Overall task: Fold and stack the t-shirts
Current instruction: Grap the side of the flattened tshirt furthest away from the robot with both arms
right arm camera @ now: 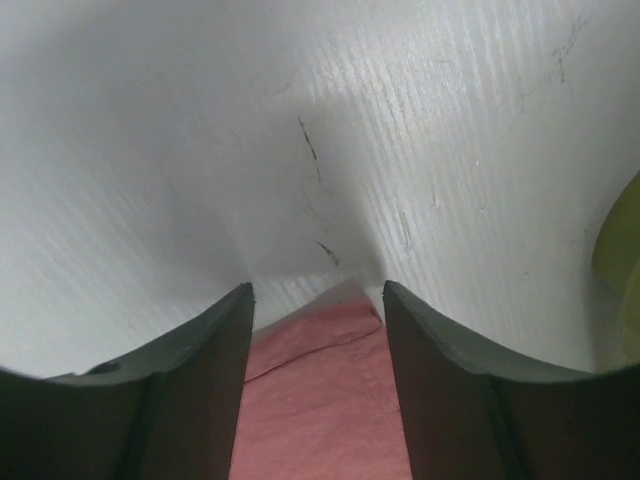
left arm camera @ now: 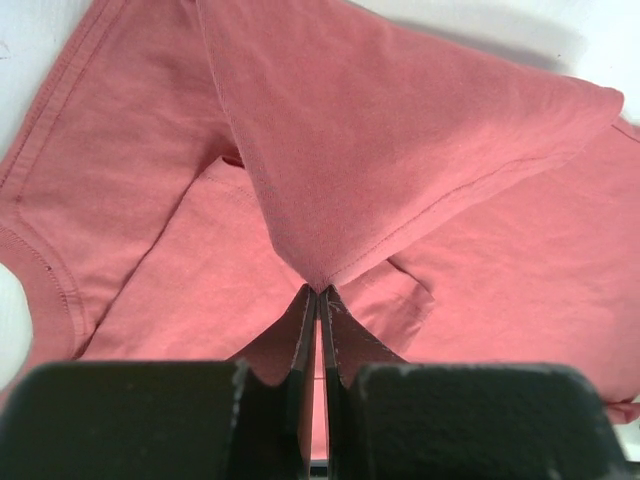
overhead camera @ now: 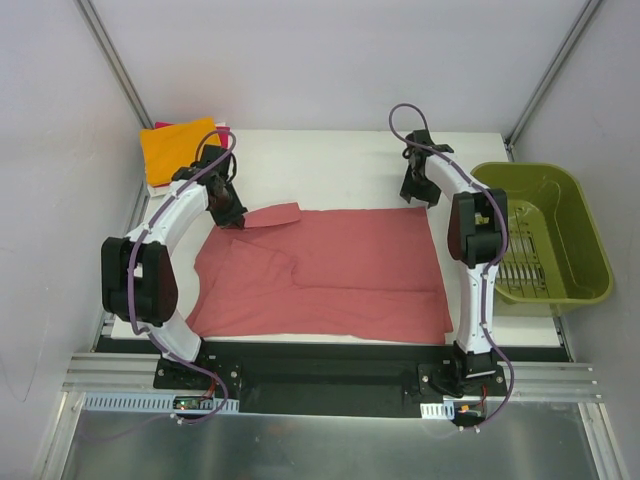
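Note:
A large salmon-red t-shirt lies spread across the white table. My left gripper is at its far left part, shut on a fold of the cloth. In the left wrist view the fingers pinch a point of the shirt, which rises into a peak above the rest. My right gripper hovers low at the shirt's far right corner. Its jaws are open, and the corner of the shirt lies between them, not pinched. Folded t-shirts are stacked at the back left, orange on top with a magenta edge showing.
An olive-green plastic basket stands on the table's right end, and its rim shows close to my right gripper. The white table shows bare behind the shirt. Metal frame posts rise at both back corners.

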`<state>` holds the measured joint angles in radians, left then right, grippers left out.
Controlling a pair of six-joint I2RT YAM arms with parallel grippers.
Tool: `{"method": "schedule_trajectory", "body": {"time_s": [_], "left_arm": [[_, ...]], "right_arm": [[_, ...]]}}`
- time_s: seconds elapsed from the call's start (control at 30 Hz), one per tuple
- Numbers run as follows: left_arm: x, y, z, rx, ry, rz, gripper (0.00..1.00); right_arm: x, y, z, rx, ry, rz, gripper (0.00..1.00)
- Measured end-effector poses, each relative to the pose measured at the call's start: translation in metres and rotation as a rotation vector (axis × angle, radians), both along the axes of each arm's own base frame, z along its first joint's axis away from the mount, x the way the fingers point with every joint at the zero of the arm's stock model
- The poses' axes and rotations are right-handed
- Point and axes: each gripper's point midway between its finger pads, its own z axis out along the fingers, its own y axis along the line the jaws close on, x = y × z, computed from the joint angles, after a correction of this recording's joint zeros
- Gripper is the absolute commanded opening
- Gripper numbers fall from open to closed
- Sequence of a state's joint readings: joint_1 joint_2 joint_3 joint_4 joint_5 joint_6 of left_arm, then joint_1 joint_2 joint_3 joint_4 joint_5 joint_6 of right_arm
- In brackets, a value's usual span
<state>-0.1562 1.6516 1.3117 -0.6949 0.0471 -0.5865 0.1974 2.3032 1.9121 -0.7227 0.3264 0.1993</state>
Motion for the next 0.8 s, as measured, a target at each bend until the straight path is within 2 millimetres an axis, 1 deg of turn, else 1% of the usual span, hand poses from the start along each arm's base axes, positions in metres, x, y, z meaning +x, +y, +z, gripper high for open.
{"method": "schedule_trajectory", "body": {"time_s": [0.17, 0.3, 0.33, 0.37, 0.43, 0.5, 0.53, 0.6, 0.8], "left_arm": [[-0.001, -0.001, 0.005, -0.007, -0.014, -0.001, 0.00], [-0.004, 0.000, 0.011, -0.010, -0.030, 0.000, 0.00], [-0.004, 0.000, 0.013, -0.012, -0.035, 0.001, 0.00], [-0.005, -0.001, 0.014, -0.014, -0.040, 0.002, 0.00], [-0.006, -0.001, 0.018, -0.020, -0.049, 0.002, 0.00], [-0.006, -0.003, 0.022, -0.031, -0.058, 0.000, 0.00], [-0.007, -0.003, 0.023, -0.034, -0.060, -0.001, 0.00], [-0.010, -0.003, 0.023, -0.037, -0.062, 0.001, 0.00], [-0.017, -0.004, 0.029, -0.051, -0.074, 0.012, 0.00]], "right_arm": [[-0.002, 0.000, -0.002, 0.006, -0.003, -0.005, 0.46], [-0.010, -0.002, -0.002, 0.005, -0.002, -0.008, 0.40], [-0.012, -0.002, -0.003, 0.003, 0.002, -0.009, 0.37], [-0.014, -0.003, -0.003, 0.001, 0.005, -0.009, 0.31], [-0.017, -0.004, -0.003, -0.003, 0.010, -0.010, 0.24], [-0.020, -0.005, -0.003, -0.007, 0.013, -0.012, 0.15], [-0.021, -0.006, -0.003, -0.009, 0.015, -0.012, 0.13], [-0.022, -0.006, -0.003, -0.011, 0.016, -0.009, 0.01], [-0.023, -0.005, 0.004, -0.007, 0.004, 0.027, 0.01]]}}
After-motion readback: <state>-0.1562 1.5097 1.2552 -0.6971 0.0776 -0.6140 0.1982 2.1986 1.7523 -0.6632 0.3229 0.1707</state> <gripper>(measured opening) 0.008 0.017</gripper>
